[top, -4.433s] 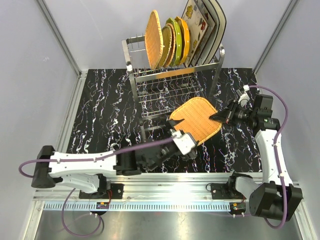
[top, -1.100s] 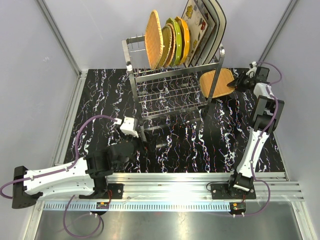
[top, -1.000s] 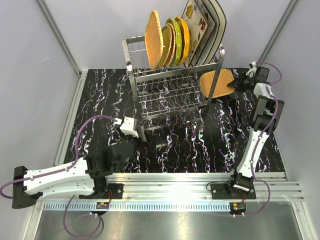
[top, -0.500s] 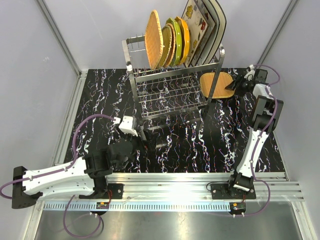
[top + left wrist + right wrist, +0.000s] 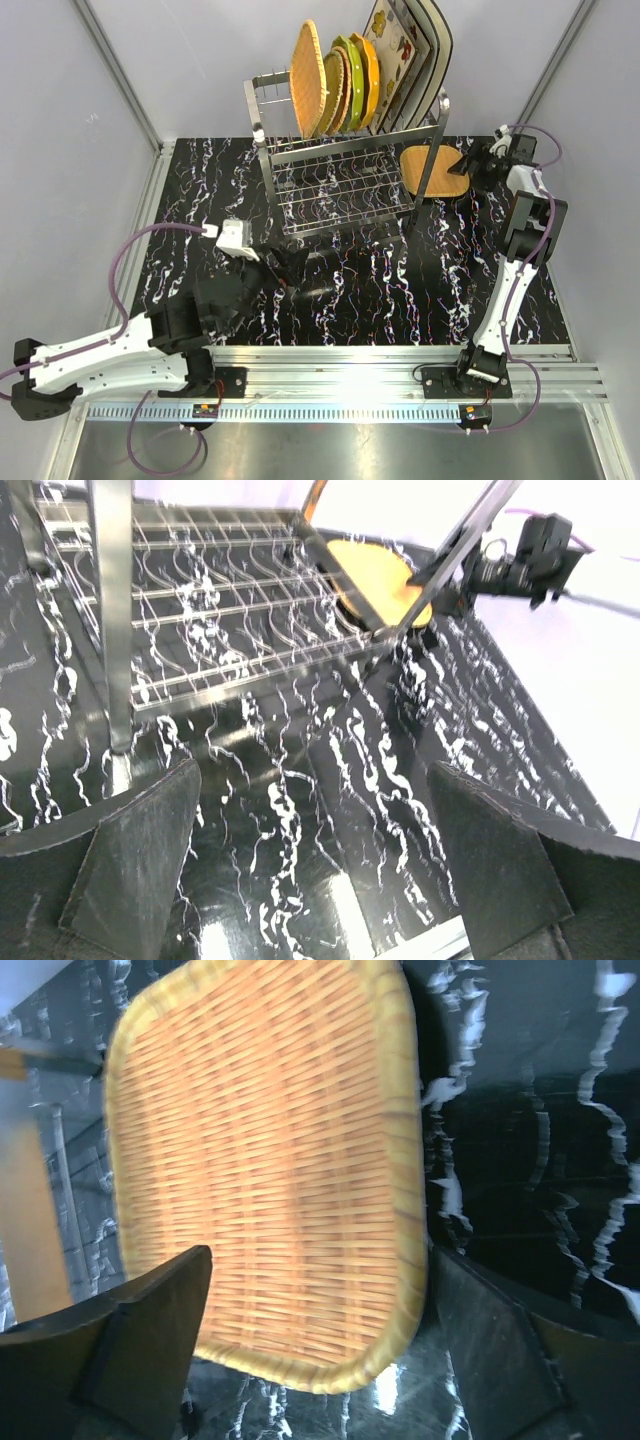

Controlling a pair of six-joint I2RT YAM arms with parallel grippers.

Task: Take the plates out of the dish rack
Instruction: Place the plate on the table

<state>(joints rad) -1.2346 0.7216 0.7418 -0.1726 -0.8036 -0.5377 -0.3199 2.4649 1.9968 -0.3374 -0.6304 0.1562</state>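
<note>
The dish rack (image 5: 345,160) stands at the back middle of the table. Upright in its top row are a tan woven plate (image 5: 307,78), yellow-green (image 5: 350,80) and orange (image 5: 369,75) scalloped plates and square cream flowered plates (image 5: 402,55). Another tan woven plate (image 5: 438,172) lies on the table beside the rack's right leg. My right gripper (image 5: 479,167) is open at that plate's right edge. In the right wrist view the woven plate (image 5: 260,1160) reaches in between the wide-apart fingers (image 5: 140,1345), ungripped. My left gripper (image 5: 298,278) is open and holds nothing, raised in front of the rack.
The rack's near leg (image 5: 113,630) and lower wire shelf (image 5: 240,610) stand just ahead of my left gripper (image 5: 320,880). Grey walls (image 5: 80,140) close in the black marbled table (image 5: 200,190) on three sides. A metal rail (image 5: 350,360) runs along the near edge.
My right gripper has opened and let go of the woven plate, which has settled onto the table by the rack. The left arm has swung slightly left and forward.
</note>
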